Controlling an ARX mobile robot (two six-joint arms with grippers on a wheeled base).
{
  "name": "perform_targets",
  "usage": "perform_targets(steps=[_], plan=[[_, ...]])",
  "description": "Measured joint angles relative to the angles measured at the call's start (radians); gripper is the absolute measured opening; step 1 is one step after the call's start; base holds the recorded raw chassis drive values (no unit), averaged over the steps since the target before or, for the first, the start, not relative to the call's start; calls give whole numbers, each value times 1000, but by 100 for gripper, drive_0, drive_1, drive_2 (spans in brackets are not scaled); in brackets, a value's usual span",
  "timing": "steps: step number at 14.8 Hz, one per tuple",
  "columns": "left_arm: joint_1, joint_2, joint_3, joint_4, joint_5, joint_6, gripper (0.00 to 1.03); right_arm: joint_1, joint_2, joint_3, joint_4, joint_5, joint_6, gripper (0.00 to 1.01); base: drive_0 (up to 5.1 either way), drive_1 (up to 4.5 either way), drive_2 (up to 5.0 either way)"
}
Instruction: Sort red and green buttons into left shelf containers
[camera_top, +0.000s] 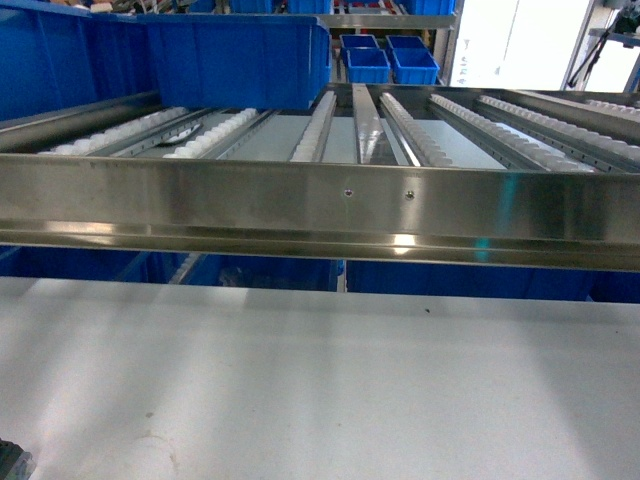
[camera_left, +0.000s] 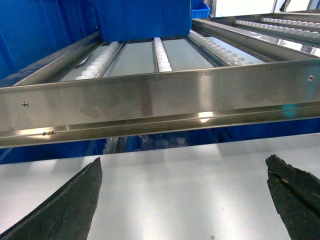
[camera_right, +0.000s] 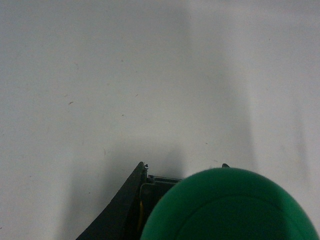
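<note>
Where the head view looks forward, shows a steel rail (camera_top: 320, 215) across the frame, roller tracks (camera_top: 455, 125) behind it, and a white table (camera_top: 320, 390) below. Holds a large blue tub (camera_top: 235, 60) on the rollers at upper left, small blue bins (camera_top: 390, 60) far back. Shows just a tip of the left gripper and no button.

From the left wrist, looks at the same rail (camera_left: 160, 100) from slightly above and near, with rollers (camera_left: 161, 54) and the tub (camera_left: 142, 20) behind. Frames the left gripper (camera_left: 182, 200) with two dark fingers (camera_left: 65, 207) at the bottom corners, spread wide apart, nothing between them, over bare table (camera_left: 182, 165).

From the right wrist, looks straight down on the white table (camera_right: 125, 75). Fills the lower right with a green button (camera_right: 230, 205), its cap close to the lens, seated in the right gripper (camera_right: 200, 210); dark finger (camera_right: 120, 210) beside it on the left, apparently clamped on the button, held above the table with its shadow below.
</note>
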Motion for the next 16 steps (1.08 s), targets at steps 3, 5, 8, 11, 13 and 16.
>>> perform_targets(steps=[3, 5, 8, 11, 13, 16], plan=[[0, 0, 0, 0, 0, 0, 98, -1, -130, -81, 6, -40, 5, 35, 0, 0, 0], [0, 0, 0, 0, 0, 0, 98, 2, -339, -153, -29, -80, 26, 35, 0, 0, 0], [0, 0, 0, 0, 0, 0, 98, 42, -728, -283, -204, -127, 51, 35, 0, 0, 0], [0, 0, 0, 0, 0, 0, 98, 146, -1379, -362, -566, -141, 105, 35, 0, 0, 0], [0, 0, 0, 0, 0, 0, 98, 165, -1413, -365, -598, -106, 123, 35, 0, 0, 0], [0, 0, 0, 0, 0, 0, 98, 196, -1442, -377, -616, -88, 129, 35, 0, 0, 0]])
